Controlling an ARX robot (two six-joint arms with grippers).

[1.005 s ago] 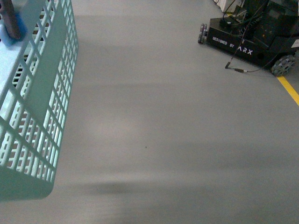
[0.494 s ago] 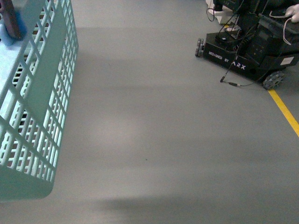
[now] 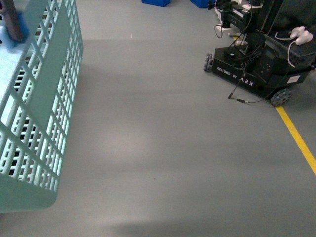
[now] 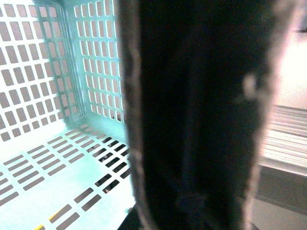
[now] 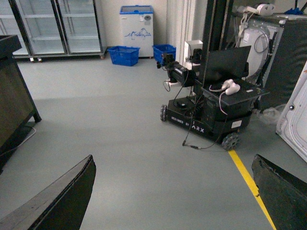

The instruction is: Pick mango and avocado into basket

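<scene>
The light teal basket hangs at the far left of the front view, its lattice side towards me. In the left wrist view I look into its empty slotted inside, and a dark handle bar fills the middle, close to the lens. My left gripper is shut on the basket, with its fingers hidden behind that bar. In the right wrist view my right gripper stands open over bare grey floor, its dark fingers far apart. The mango and the avocado are out of view.
A black ARX robot cart with trailing cables stands ahead on the right, beside a yellow floor line. Blue crates, glass-door fridges and a small white freezer line the far wall. A dark cabinet stands on one side.
The front view has moved over the floor: the black cart and yellow line now show more fully and further left, and blue crates appear at the top. The basket keeps its place in view.
</scene>
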